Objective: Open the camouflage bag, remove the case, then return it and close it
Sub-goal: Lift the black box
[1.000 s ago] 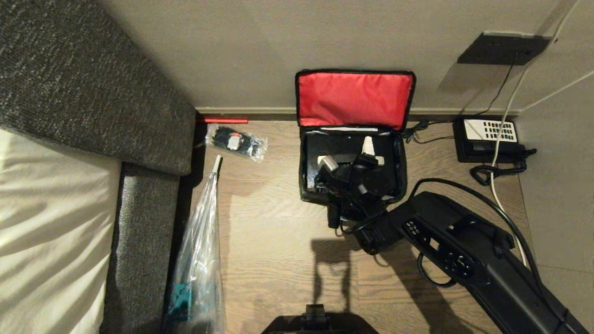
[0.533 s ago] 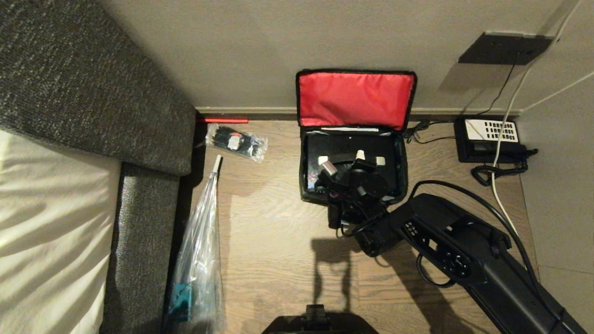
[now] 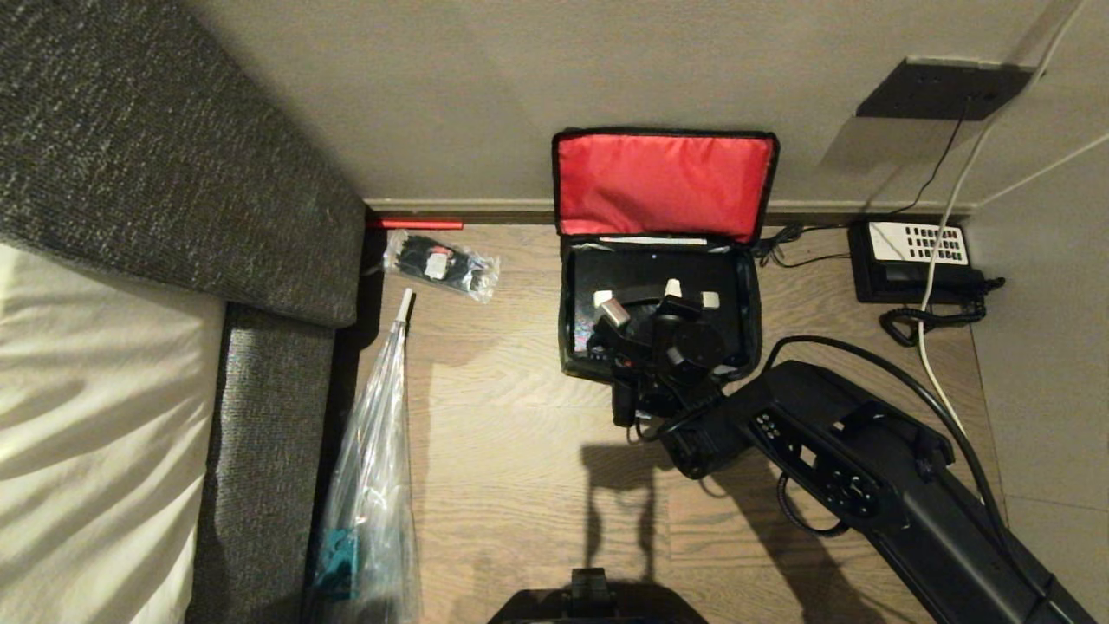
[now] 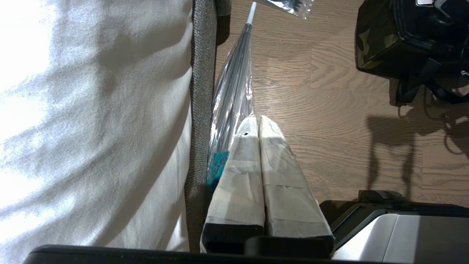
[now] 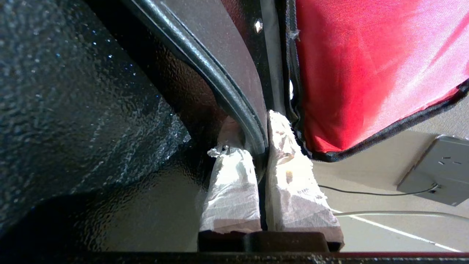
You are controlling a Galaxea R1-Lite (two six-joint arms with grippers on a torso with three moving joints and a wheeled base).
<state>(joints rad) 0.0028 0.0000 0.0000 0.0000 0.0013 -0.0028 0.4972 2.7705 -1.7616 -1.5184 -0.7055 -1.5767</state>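
**Right gripper clamped on the case handle, bag lid open**

Change from a second before: the right gripper (image 3: 669,299) had stood with its white-taped fingers spread over the case (image 3: 645,273); they had since drawn together. The arm itself had kept its place.

In the right wrist view the two taped fingers (image 5: 289,176) were pinched on the case's black bar handle (image 5: 220,88), one on each side, with barely a gap between them.

The camouflage bag (image 3: 573,347) sat on the wooden floor (image 3: 502,433) against the skirting, its lid thrown back against the wall with the red lining (image 3: 663,182) facing out. The case lay inside it, filling the compartment nearly wall to wall.

The left gripper (image 4: 258,126) hung parked low beside the bed (image 4: 91,110), fingers pressed together and holding nothing.

Room around the bag: bare floor in front and to the left. Further left, a clear plastic sleeve (image 3: 372,468) lay along the grey upholstered bed edge (image 3: 269,451), and a small plastic packet (image 3: 440,263) lay near the wall. To the right, a black desk telephone (image 3: 910,260) sat near the bag with cords trailing between them.
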